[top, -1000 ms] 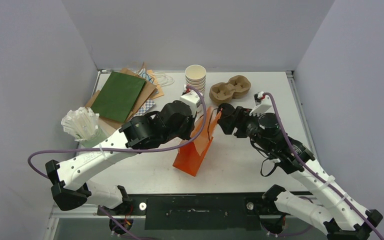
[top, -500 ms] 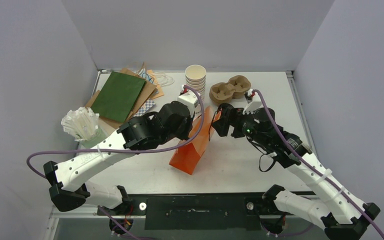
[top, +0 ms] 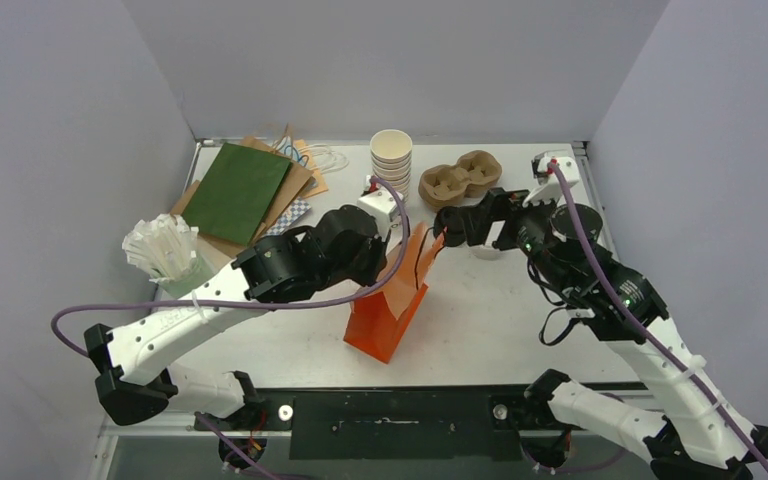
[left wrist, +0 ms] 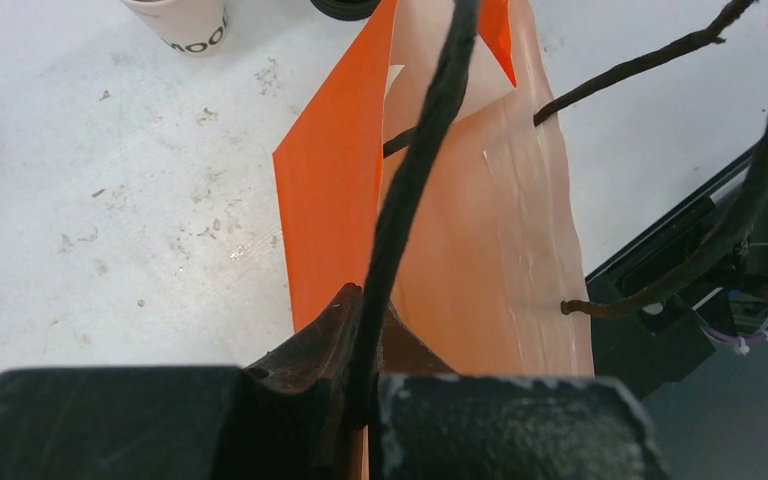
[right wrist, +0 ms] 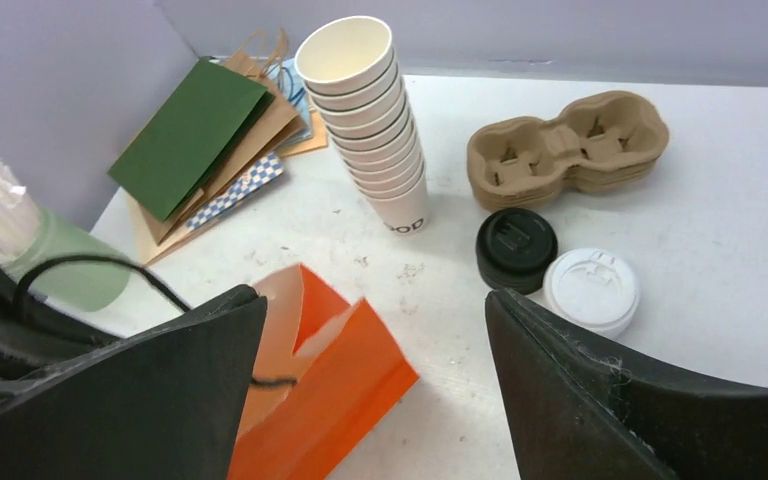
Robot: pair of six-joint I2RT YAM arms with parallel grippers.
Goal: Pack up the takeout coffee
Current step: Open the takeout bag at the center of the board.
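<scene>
Partly behind left gripper [left wrist: 361, 338]: orange bag [left wrist: 470, 240]

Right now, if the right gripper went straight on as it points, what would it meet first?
Probably the orange bag, whose open top lies just ahead, slightly left of the open right gripper. The black lid sits right of that line. Depth is unclear; it could pass above.

Robot lab booth: grey walls [top: 390, 60], white table [top: 480, 320].

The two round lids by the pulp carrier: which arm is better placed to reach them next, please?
Probably right. The right hand is open, facing the black lid and white lid; the left hand is shut on the handle of the orange bag.
</scene>
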